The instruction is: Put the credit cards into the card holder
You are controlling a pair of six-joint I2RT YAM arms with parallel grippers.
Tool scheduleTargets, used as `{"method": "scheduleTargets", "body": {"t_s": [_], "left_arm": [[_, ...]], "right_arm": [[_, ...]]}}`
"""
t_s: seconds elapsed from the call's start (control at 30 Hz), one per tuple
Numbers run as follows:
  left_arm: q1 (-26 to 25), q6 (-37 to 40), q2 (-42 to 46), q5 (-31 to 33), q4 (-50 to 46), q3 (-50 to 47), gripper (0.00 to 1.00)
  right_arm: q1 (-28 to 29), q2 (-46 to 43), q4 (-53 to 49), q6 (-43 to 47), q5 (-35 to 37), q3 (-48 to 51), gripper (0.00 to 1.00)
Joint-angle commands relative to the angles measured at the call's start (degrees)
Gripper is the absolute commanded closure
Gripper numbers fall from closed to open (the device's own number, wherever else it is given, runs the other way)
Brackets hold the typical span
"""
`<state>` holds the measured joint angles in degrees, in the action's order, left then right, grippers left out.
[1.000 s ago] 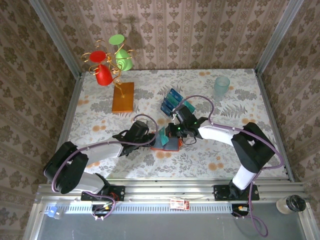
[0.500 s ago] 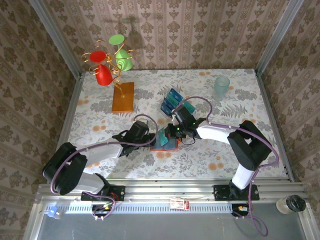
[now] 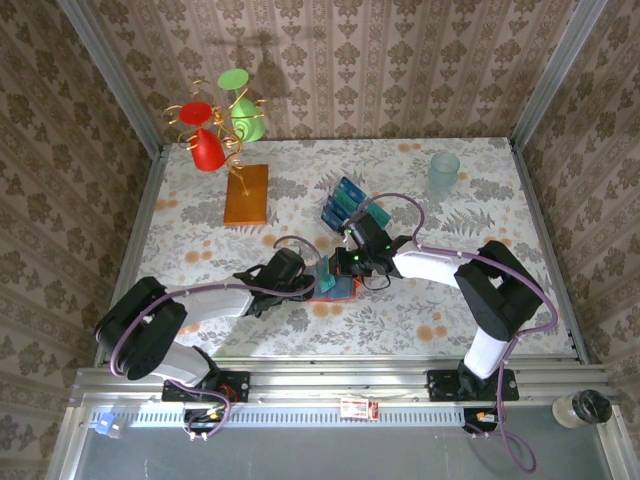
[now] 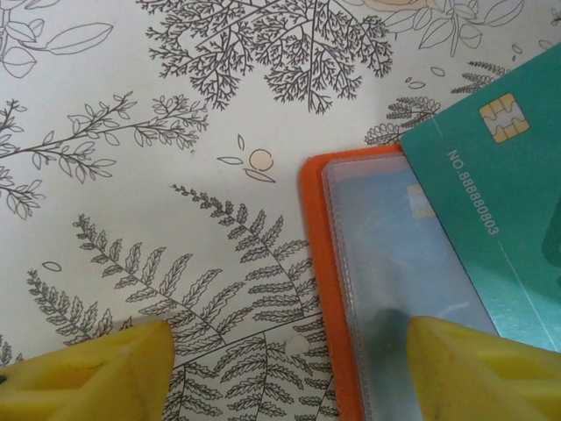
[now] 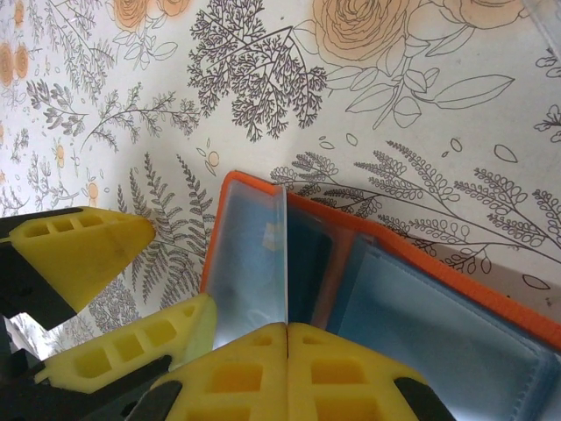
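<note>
The orange card holder (image 3: 341,290) lies open on the flowered tablecloth, its clear sleeves showing (image 4: 394,263) (image 5: 438,342). My right gripper (image 3: 347,264) (image 5: 287,329) is shut on a teal credit card (image 4: 491,175), seen edge-on (image 5: 285,254) standing in the holder's fold. My left gripper (image 3: 313,275) (image 4: 287,338) is open and straddles the holder's left edge. One of its yellow fingertips (image 4: 478,368) rests on the clear sleeve, the other (image 4: 96,373) on the cloth. More blue credit cards (image 3: 342,200) and a teal one (image 3: 379,213) lie behind the holder.
An orange-brown board (image 3: 246,195) carries a wire stand with red and green cups (image 3: 207,148) at the back left. A pale translucent cup (image 3: 444,172) stands at the back right. Patterned walls close in three sides.
My left gripper has lowered slightly at the holder's left edge. The right gripper with its card shifted slightly left early on, then held still.
</note>
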<state>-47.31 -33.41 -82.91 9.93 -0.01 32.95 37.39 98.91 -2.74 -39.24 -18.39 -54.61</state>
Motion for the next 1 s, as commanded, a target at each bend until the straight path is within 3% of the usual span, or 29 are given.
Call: {"method": "scheduleTargets", "body": {"t_s": [0.0,0.4,0.97], "left_arm": [[-0.88,-0.96,-1.23,2.42,-2.56,0.25,0.29],[-2.79,-2.74,-1.78,5.47,-7.33,1.67,0.30],[-3.94,-4.95,-1.67,7.09,-8.69,1.94,0.30]], "right_arm": [[0.23,0.25,0.49,-0.23,-0.73,0.65,1.00],[-0.43,-7.86,1.68,-2.32,2.88,3.75,1.00],[1.57,-12.46,25.08,-15.76,11.61,19.10,1.00]]}}
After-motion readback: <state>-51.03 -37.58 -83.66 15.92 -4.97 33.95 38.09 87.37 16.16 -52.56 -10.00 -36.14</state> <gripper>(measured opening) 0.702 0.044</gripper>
